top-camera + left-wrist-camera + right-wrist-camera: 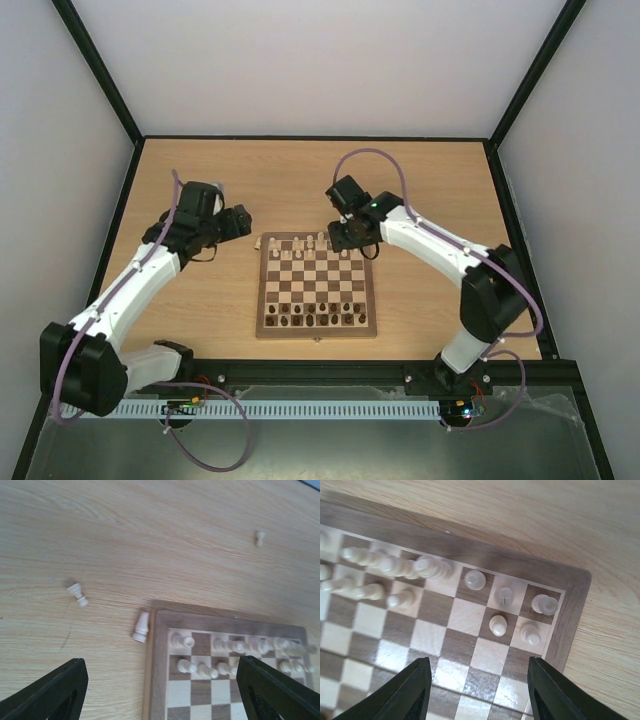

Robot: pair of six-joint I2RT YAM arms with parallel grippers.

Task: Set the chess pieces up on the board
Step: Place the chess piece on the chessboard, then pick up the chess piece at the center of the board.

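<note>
The board (318, 285) is a square wooden slab: glossy light and dark brown checks inside a mid-brown frame, lying flat on the pale wood-grain counter (430, 190). The chess pieces (498, 624) are small cream chessmen of turned wood. Most stand upright on the board's two far rows, while dark chessmen (315, 318) occupy the near rows. At the board's far right corner I count five well-separated pale pieces, all with their long axes vertical. Three are on the far row, including a flat-topped one on the corner square, and two round-headed ones are on the row in front. Further left along those rows the pieces crowd together and I cannot count them. Off the board, I count three more pale pieces on the counter around its far left corner. A tapered piece (141, 627) lies on its side just beside the frame, long axis roughly parallel to the board's left edge. A short piece (78, 594) lies tilted further out to the left. A small piece (259, 537) lies on its side well beyond the far edge. My left hand (161, 662) hovers over the far left corner, black fingers spread wide with nothing between them. My right hand (479, 662) hangs over the far right corner, fingers apart and empty.
</note>
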